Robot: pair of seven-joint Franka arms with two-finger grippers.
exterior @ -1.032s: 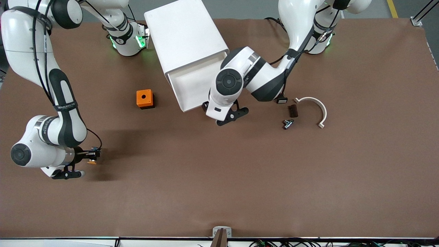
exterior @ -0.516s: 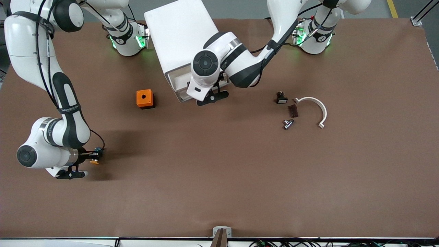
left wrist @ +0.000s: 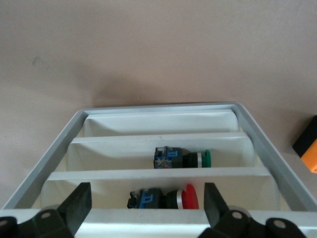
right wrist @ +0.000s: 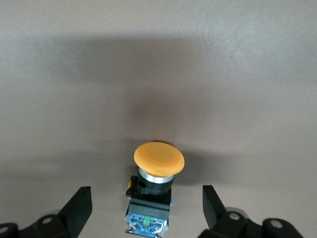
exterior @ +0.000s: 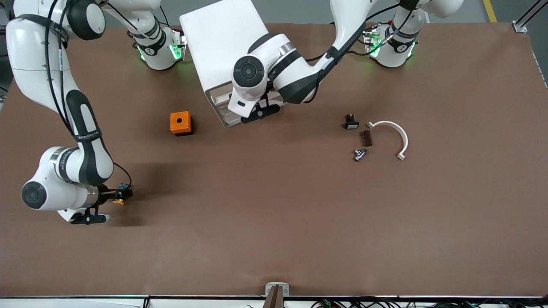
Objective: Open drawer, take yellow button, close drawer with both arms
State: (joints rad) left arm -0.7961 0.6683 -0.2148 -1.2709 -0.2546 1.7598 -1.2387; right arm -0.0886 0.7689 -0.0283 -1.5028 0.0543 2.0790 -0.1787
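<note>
The white cabinet (exterior: 222, 38) stands between the arms' bases. Its top drawer (exterior: 219, 99) sits pushed in, mostly hidden under the left wrist. My left gripper (exterior: 252, 113) is at the cabinet's front. In the left wrist view, my left gripper (left wrist: 147, 194) is open, with the drawer's white front edge (left wrist: 148, 218) between its fingers. The orange-capped button (exterior: 117, 201) lies on the table toward the right arm's end. My right gripper (exterior: 124, 194) is beside it. In the right wrist view, my right gripper (right wrist: 146, 196) is open, its fingers apart from the button (right wrist: 158, 158).
Lower drawers hold a green-capped button (left wrist: 181, 158) and a red-capped one (left wrist: 166, 198). An orange box (exterior: 180, 123) stands beside the cabinet. A black-and-white switch (exterior: 351, 122), a brown part (exterior: 365, 137), a metal part (exterior: 359, 154) and a white curved piece (exterior: 391, 132) lie toward the left arm's end.
My left arm has moved toward the cabinet and the drawer has slid in with it. My right gripper has shifted slightly beside the button.
</note>
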